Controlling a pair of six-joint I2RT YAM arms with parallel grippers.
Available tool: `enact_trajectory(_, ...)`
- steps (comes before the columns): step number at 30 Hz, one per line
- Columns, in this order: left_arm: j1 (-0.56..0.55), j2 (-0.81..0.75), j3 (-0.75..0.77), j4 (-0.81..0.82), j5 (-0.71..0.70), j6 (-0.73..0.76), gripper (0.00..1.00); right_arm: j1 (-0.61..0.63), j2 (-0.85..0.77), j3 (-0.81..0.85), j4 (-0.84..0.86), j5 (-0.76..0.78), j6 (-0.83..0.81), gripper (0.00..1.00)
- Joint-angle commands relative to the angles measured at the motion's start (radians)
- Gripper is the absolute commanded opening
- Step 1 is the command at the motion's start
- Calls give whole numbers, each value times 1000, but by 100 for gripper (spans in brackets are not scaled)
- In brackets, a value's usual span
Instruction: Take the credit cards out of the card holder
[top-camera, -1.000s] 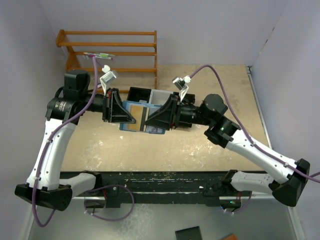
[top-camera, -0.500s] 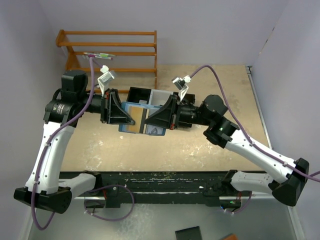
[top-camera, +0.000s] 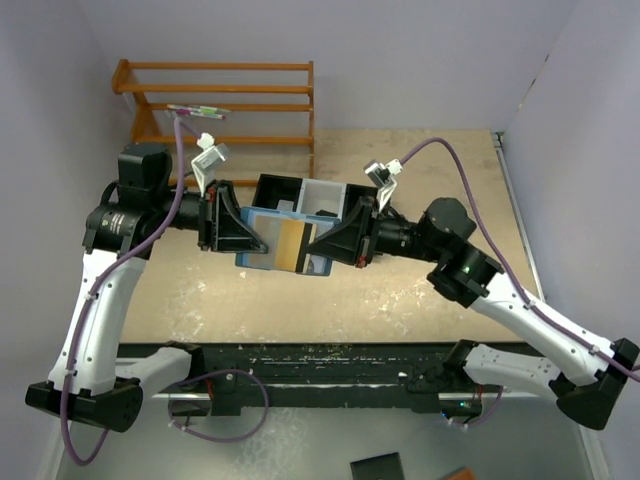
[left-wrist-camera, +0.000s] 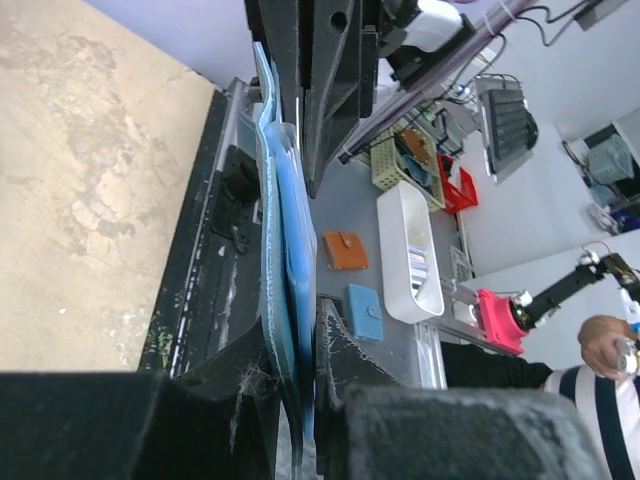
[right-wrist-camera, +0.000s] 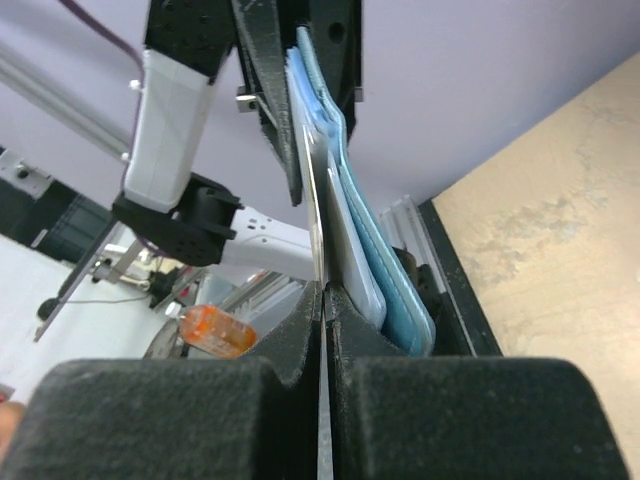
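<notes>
The blue card holder (top-camera: 258, 246) is held open above the table between both arms. My left gripper (top-camera: 262, 244) is shut on its left side; the left wrist view shows the blue holder (left-wrist-camera: 283, 250) edge-on between my jaws. My right gripper (top-camera: 316, 244) is shut on a gold-tan credit card (top-camera: 290, 243) that sticks out of the holder towards the right. In the right wrist view the thin card (right-wrist-camera: 319, 250) runs edge-on between my fingers, with the blue holder (right-wrist-camera: 385, 260) just beside it.
A black-and-white three-compartment tray (top-camera: 300, 194) sits on the table behind the holder. A wooden rack (top-camera: 215, 105) stands at the back left. A black rail (top-camera: 330, 365) runs along the table's near edge.
My right gripper has drawn back to the right, and more of the gold-tan card now shows outside the holder. My left gripper has held the holder nearly still.
</notes>
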Motion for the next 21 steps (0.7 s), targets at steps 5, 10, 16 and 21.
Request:
enact_trajectory(5, 2, 0, 54, -128, -348, 200, 0, -91, -94, 77, -334, 130, -155, 0)
enact_trajectory(10, 3, -3, 42, -147, -577, 260, 0, -132, -116, 136, -588, 232, -232, 0)
enact_trajectory(16, 2, -13, 30, -140, -760, 289, 0, -154, -43, 180, -798, 411, -267, 0)
enact_trajectory(21, 2, -32, 19, -153, -818, 327, 0, -167, 95, 242, -962, 655, -278, 0)
